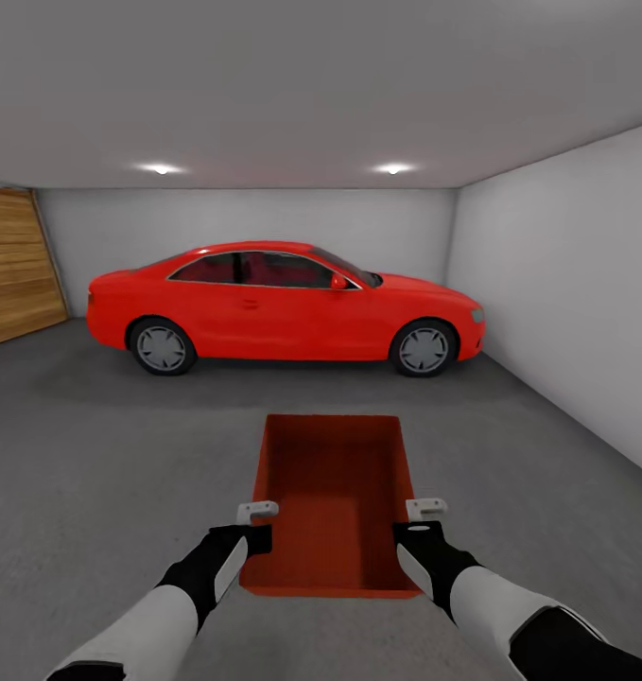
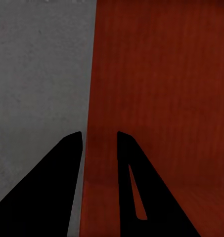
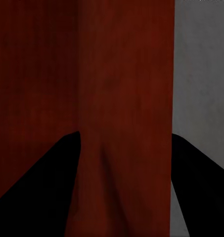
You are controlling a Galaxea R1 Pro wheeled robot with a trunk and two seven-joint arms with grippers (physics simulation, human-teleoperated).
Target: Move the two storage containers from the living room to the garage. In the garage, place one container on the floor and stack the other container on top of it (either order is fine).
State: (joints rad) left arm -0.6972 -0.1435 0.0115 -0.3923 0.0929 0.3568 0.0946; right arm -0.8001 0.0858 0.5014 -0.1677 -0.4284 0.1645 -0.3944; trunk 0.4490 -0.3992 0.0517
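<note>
Straddling the container's left wall, the left gripper (image 1: 255, 526) has one finger inside and one outside, clamped on it; the right gripper (image 1: 417, 522) likewise pinches the right wall; between them the orange-red storage container (image 1: 332, 492) sits open-topped over the grey concrete floor (image 1: 94, 454); beyond stands a red car (image 1: 283, 305) in the garage.

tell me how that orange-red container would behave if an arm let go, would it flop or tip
Probably stiff: the storage container keeps flat, straight walls while the left gripper and right gripper each straddle a side wall. It seems light, being open-topped and empty. With one arm releasing, it could tilt over the concrete floor.
</note>
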